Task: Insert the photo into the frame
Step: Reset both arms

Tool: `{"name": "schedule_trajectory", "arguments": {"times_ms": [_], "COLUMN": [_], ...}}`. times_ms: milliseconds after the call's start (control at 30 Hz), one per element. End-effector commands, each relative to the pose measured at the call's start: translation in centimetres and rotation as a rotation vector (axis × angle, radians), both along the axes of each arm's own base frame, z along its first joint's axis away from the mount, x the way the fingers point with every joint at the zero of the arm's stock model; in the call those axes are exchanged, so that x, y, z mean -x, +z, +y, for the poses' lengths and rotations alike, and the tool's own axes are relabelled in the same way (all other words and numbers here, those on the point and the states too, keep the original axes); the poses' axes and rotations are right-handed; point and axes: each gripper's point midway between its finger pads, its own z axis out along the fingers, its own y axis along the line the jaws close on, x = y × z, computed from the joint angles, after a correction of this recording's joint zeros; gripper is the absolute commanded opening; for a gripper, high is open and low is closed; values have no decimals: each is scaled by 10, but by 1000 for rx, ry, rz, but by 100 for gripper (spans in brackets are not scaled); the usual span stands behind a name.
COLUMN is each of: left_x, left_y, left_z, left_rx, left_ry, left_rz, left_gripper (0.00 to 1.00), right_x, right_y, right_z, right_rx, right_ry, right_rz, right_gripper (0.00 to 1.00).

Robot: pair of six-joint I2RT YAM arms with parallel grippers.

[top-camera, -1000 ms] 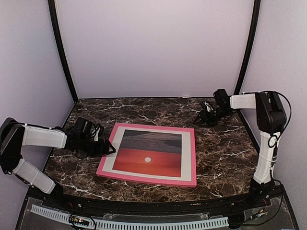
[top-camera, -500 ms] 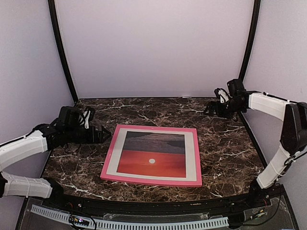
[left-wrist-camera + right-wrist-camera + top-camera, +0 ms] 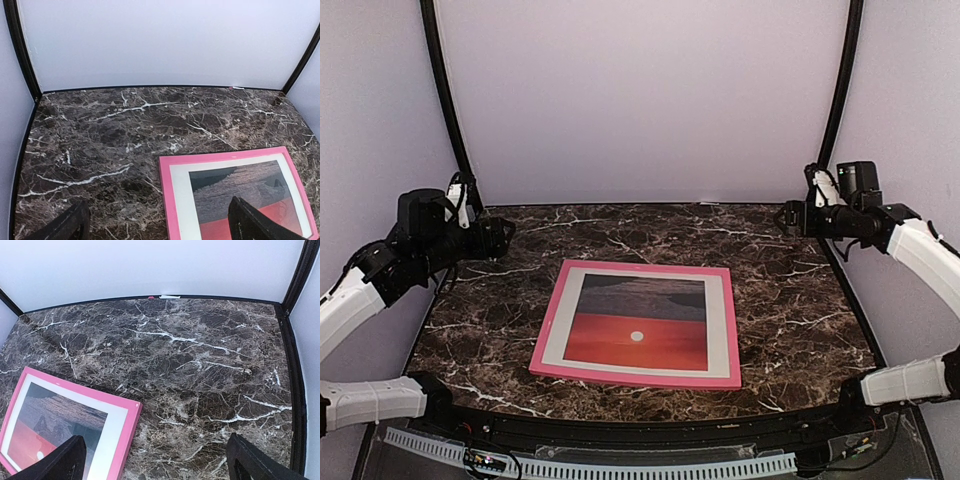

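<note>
The pink frame (image 3: 552, 318) lies flat in the middle of the marble table, face up. Inside it shows the photo (image 3: 640, 310), a red sunset with a small white sun, with a white border around it. My left gripper (image 3: 503, 238) hangs open in the air at the back left, well clear of the frame. My right gripper (image 3: 790, 215) hangs open at the back right, also clear. The left wrist view shows the frame's corner (image 3: 167, 200) and the photo (image 3: 240, 187) under empty black fingertips (image 3: 255, 222). In the right wrist view the frame's (image 3: 127, 422) other far corner lies below empty fingertips (image 3: 60, 462).
The dark marble table (image 3: 790, 300) is closed in by pale walls at the back and sides, with black posts (image 3: 445, 100) in the corners. A white ridged strip (image 3: 620, 468) runs along the near edge by the arm bases.
Both arms have risen and drawn back from the frame toward the back corners. Both grippers have opened wider. The frame slid slightly to the right early on, then lay still.
</note>
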Motion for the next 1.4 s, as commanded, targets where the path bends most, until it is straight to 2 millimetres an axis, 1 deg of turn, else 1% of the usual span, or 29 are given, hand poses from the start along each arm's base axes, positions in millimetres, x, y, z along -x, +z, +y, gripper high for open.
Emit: {"name": "schedule_trajectory", "arguments": {"times_ms": [0,67,167,300,400,433,467,533,767,1033,1067,1367], "left_x": [-5,-6,-7,-3,2,5,6,10,21,22,22,24], "left_y": [13,11,7,6,7,8,8,10,18,17,16,17], "left_z": [18,24,38,43,45,48,49,50,51,48,47,44], "left_rx": [-97,-108,-125,-118,-111,-106,-102,-85,-42,-55,-56,-49], "left_ry": [47,60,120,130,129,140,146,146,134,112,102,86], "left_rz": [-32,-31,-24,-34,-54,-67,-76,-103,-182,-184,-183,-187], "left_gripper": [99,99,99,99,99,99,99,99,99,99,99,99], "right_x": [6,12,20,31,38,41,42,45,53,54,54,53], "right_y": [10,15,19,25,27,31,30,34,44,45,46,41], "right_z": [-6,-7,-14,-26,-42,-46,-48,-47,-33,-32,-29,-26], "right_rx": [21,23,41,61,64,59,57,53,16,18,8,5], "right_ry": [-15,-10,-34,-80,-173,-197,-208,-196,-109,-103,-84,-73], "right_rz": [-53,-76,-120,-172,-205,-225,-230,-248,-314,-325,-329,-314], "right_gripper": [99,99,99,99,99,99,99,99,99,99,99,99]}}
